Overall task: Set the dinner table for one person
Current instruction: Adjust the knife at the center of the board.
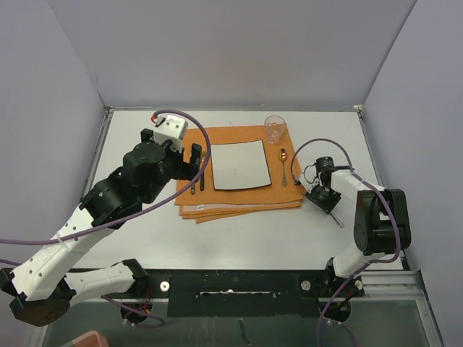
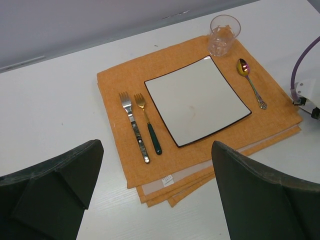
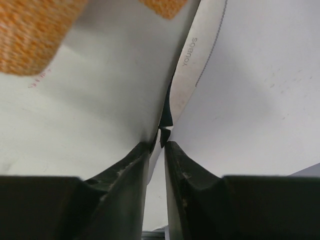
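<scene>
The pale grey dinner table [image 1: 253,242] carries an orange placemat [image 1: 239,202] with a square white plate [image 1: 239,165] on it. Two forks [image 1: 198,181] lie left of the plate, a gold spoon [image 1: 283,165] lies right of it, and a clear glass [image 1: 275,129] stands at the far right corner. My left gripper [image 1: 194,160] hovers open and empty over the mat's left side; its view shows the forks [image 2: 140,127] and the plate [image 2: 197,100]. My right gripper [image 1: 323,194] is low on the table just right of the mat, shut on a knife [image 3: 192,70] whose serrated blade lies against the tabletop.
The placemat is a folded stack with several layers fanned at its near edge [image 2: 165,192]. The knife's end [image 1: 338,223] sticks out toward the near right. Grey walls enclose the table on three sides. A metal rail [image 1: 239,278] runs along the near edge.
</scene>
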Robot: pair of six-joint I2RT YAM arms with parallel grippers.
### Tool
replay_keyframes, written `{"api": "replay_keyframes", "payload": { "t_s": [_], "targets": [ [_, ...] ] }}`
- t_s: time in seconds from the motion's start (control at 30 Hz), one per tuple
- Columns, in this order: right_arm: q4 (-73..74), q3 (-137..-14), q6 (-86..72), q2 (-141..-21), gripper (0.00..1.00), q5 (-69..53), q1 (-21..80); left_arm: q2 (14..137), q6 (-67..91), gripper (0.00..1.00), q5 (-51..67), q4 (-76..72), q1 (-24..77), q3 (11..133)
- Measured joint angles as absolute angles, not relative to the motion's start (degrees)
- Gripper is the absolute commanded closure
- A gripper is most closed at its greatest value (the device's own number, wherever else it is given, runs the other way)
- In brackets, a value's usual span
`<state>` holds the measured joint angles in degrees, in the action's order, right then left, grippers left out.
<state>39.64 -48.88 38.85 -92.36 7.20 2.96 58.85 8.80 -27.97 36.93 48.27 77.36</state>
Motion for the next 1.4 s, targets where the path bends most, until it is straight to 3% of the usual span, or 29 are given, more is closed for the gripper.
{"api": "replay_keyframes", "payload": {
  "t_s": [0.07, 0.53, 1.0, 1.4],
  "targets": [
    [39.8, -49.5, 39.1, -93.3, 1.0, 6.9, 3.6, 58.8, 8.8, 0.09, -28.0, 36.9, 48.2, 77.4],
    [37.4, -49.8, 39.9, -93.4, 1.0, 9.0, 4.1, 57.4, 9.3, 0.1, -28.2, 37.2, 47.8, 76.2],
    [21.4, -46.8, 34.8, -90.6, 1.0, 9.0, -9.8, 56.8, 10.3, 0.1, -28.2, 37.4, 47.5, 76.2],
    [21.5, -52.4, 25.9, -91.7, 1.0, 2.1, -9.9, 57.1, 10.3, 0.1, -28.0, 37.5, 47.5, 76.2]
  ]
}}
